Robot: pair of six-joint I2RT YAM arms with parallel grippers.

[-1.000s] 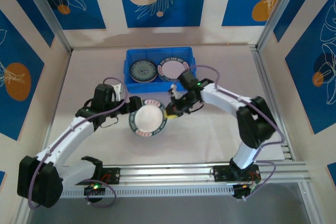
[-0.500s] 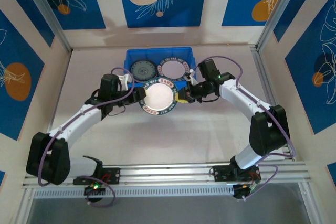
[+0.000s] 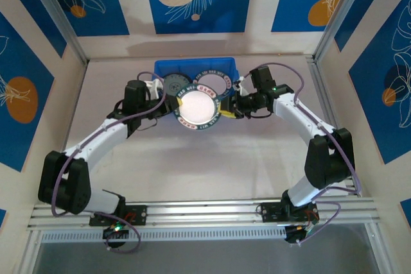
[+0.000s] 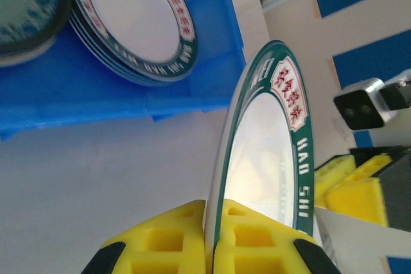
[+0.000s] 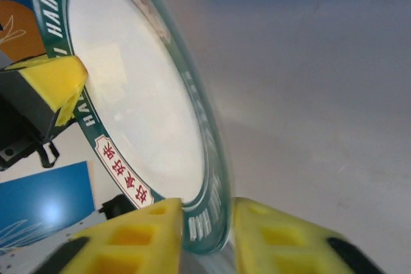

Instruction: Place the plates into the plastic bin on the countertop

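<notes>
My left pincer (image 4: 210, 222) clamps one rim of the round white, green-bordered plate (image 4: 263, 152) at the near wall of the blue plastic bin (image 4: 96, 107). My right pincer (image 5: 207, 222) straddles the opposite rim, jaws narrowly apart. Gripped by one edge, the plate could pivot and slip onto the pale worktop (image 4: 96, 178).

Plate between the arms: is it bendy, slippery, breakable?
Probably stiff: the plate shows no sag, pinched at its rim by the left tool. Its glossy glaze looks slippery, and it is likely breakable if dropped.
</notes>
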